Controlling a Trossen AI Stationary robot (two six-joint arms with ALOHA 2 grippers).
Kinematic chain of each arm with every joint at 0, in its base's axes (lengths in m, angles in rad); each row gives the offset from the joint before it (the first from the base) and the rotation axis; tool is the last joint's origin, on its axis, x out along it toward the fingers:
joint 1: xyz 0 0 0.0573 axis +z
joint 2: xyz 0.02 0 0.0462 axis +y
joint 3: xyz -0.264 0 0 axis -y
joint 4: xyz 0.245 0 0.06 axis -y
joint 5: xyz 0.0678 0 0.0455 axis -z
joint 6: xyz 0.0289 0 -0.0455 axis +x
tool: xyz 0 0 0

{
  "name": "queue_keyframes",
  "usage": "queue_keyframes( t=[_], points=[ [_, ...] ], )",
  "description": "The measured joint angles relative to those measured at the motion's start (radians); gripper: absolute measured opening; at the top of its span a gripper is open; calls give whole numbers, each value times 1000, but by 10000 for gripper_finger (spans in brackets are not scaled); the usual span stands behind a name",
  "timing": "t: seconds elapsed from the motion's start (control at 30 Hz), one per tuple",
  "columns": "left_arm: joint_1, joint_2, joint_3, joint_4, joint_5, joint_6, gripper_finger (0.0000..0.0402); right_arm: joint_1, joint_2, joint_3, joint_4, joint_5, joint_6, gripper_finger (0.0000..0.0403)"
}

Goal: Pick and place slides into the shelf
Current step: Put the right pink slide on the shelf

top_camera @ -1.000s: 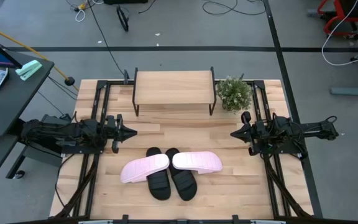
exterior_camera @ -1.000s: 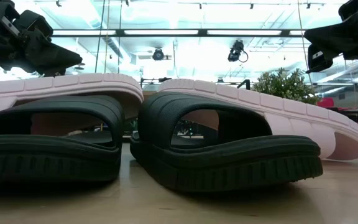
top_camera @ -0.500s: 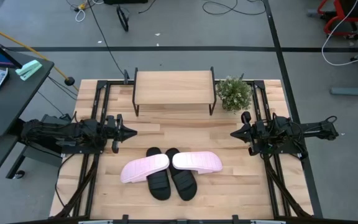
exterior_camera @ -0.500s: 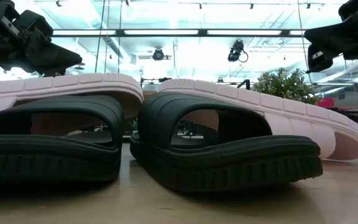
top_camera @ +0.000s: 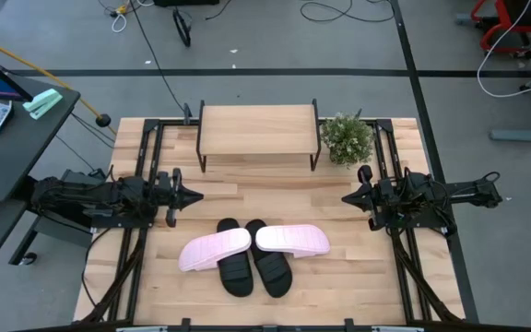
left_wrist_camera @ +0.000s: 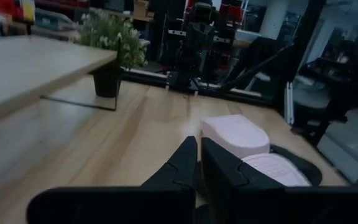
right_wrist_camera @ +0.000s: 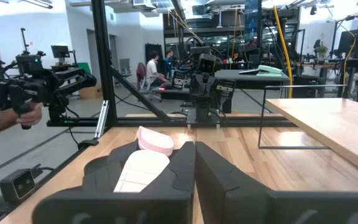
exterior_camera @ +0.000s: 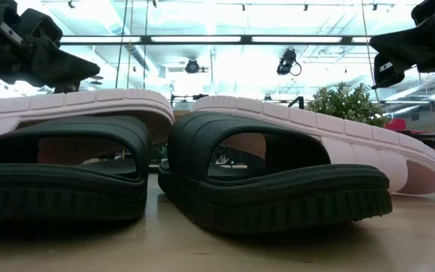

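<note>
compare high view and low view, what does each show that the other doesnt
Only the high view shows the shelf, bare on top, at the far edge of the table, and how the slides lie: the two pink slides rest across the black pair. Only the low view shows the ceiling lights and looks through the black straps. Both show the plant, all four slides, and the left gripper and right gripper shut, holding nothing.
</note>
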Motion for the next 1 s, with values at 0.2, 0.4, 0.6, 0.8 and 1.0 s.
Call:
queue_keyframes(
  t=[0.2, 0.4, 0.6, 0.8, 1.0],
  points=[
    [0, 0, 0, 5, 0, 31, 27, 0, 0, 0, 1, 2, -98, 16],
    [0, 0, 0, 48, -57, 204, 35, 0, 0, 0, 50, 52, -159, 16],
    [0, 0, 0, 108, -130, 349, 31, 0, 0, 0, 90, 102, -303, 16],
    [0, 0, 0, 283, -131, 469, 17, -12, 0, 0, 135, 142, -303, 16],
    [0, 2, 50, 366, -134, 439, 14, -46, 1, 6, 209, 143, -296, 19]
  ],
)
